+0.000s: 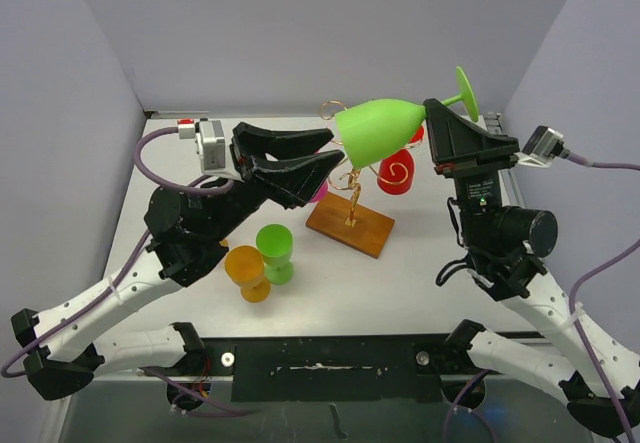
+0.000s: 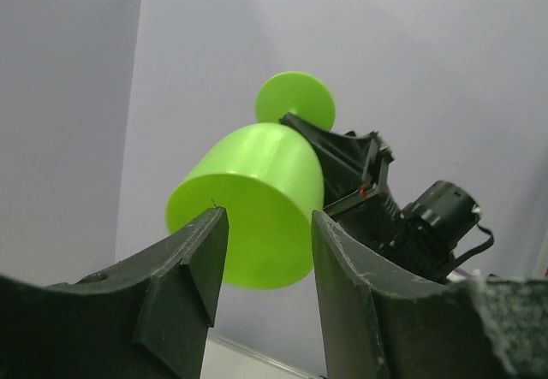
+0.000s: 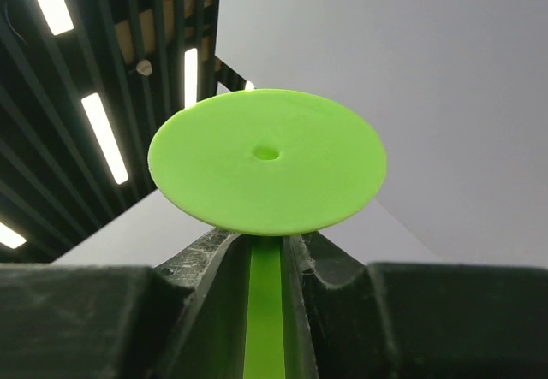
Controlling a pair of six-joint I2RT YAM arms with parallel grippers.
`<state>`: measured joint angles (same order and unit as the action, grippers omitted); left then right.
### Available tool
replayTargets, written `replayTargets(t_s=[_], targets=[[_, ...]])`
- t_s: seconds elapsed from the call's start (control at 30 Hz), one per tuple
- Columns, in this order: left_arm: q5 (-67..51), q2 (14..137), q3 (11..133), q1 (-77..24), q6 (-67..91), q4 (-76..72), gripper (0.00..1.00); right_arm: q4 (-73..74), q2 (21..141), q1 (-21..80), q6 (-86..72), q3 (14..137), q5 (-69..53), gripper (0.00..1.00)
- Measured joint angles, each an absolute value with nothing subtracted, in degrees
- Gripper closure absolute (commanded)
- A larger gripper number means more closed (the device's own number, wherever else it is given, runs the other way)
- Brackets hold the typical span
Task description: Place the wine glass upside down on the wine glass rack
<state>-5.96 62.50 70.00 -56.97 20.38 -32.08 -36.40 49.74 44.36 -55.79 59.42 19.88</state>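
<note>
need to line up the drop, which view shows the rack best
Top external: the wine glass rack stands there, wooden base and gold arms visible. Both wrist views miss it, showing the green wine glass instead.

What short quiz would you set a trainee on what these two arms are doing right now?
1. True or false: the green wine glass is held upright, with its bowl opening facing up.
2. Which part of the glass does the right gripper clamp? A) the bowl B) the stem C) the edge of the foot
3. Fill in: the left gripper, close to the bowl's rim, has its jaws ____.

Key: 1 false, it lies on its side in the air; 2 B; 3 open.
</note>
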Motion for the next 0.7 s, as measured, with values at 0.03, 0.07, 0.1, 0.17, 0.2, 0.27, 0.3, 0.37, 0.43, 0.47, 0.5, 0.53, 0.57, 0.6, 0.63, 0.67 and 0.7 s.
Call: replayTargets(t_s=[0.03, 0.07, 0.1, 0.17, 0.2, 0.27, 0.3, 0.37, 0.43, 0.47, 0.5, 0.53, 0.57, 0.6, 0.63, 0.67, 0.7], targets=[[-5.2, 61.5, 69.4, -57.0, 20.4, -30.5, 0.57, -34.0, 48.8, 44.4, -54.7, 60.2, 19.5, 1.0], [-4.5, 60.8, 69.1, -57.0, 20.4, -29.0, 0.57, -31.4, 47.9, 44.4, -53.4, 61.4, 19.0, 1.0], [-3.8, 60.1, 69.1, -57.0, 20.4, -27.1, 0.56, -28.2, 46.9, 44.4, -51.8, 62.8, 18.3, 1.0], [-3.0, 59.2, 69.1, -57.0, 20.4, -24.5, 0.55, -23.6, 46.0, 44.4, -49.7, 64.6, 17.6, 1.0], [-2.7, 58.8, 69.1, -57.0, 20.5, -23.1, 0.54, -20.1, 45.3, 44.4, -48.3, 65.9, 17.2, 1.0], [-2.2, 58.0, 68.8, -57.0, 20.7, -20.8, 0.52, -14.3, 44.2, 44.4, -45.9, 68.1, 16.2, 1.0], [-2.1, 57.5, 68.4, -56.9, 20.9, -19.6, 0.52, -12.1, 43.8, 44.4, -44.9, 68.9, 15.7, 1.0], [-1.8, 56.7, 68.0, -56.9, 21.3, -17.4, 0.5, -7.0, 43.1, 44.4, -42.5, 70.4, 14.0, 0.99], [-1.5, 56.3, 68.0, -56.9, 22.0, -15.4, 0.5, -1.5, 42.9, 44.4, -40.2, 71.9, 12.1, 0.98], [-1.3, 56.1, 68.2, -57.0, 22.8, -13.9, 0.5, 1.2, 42.9, 44.4, -38.9, 72.6, 11.1, 0.98], [-1.1, 56.1, 68.3, -56.9, 23.4, -13.0, 0.5, 3.5, 42.9, 44.4, -37.6, 73.0, 10.3, 0.97], [-1.0, 56.1, 68.5, -56.9, 24.3, -12.1, 0.5, 6.0, 42.9, 44.4, -36.2, 73.4, 9.4, 0.99], [-0.9, 56.1, 68.7, -56.9, 25.2, -11.4, 0.5, 8.7, 42.9, 44.4, -34.7, 73.8, 8.7, 1.0], [-0.9, 56.1, 68.8, -56.9, 26.2, -10.7, 0.5, 11.0, 42.9, 44.4, -33.1, 73.9, 8.1, 1.0], [-0.9, 56.1, 69.0, -56.9, 27.0, -10.2, 0.5, 12.9, 42.7, 44.4, -31.8, 73.9, 7.8, 1.0], [-0.9, 56.1, 69.1, -56.9, 27.8, -9.8, 0.5, 14.9, 42.6, 44.4, -30.2, 73.9, 7.5, 1.0], [-0.9, 56.1, 69.2, -56.9, 28.7, -9.6, 0.5, 16.6, 42.5, 44.4, -28.8, 73.7, 7.2, 1.0]])
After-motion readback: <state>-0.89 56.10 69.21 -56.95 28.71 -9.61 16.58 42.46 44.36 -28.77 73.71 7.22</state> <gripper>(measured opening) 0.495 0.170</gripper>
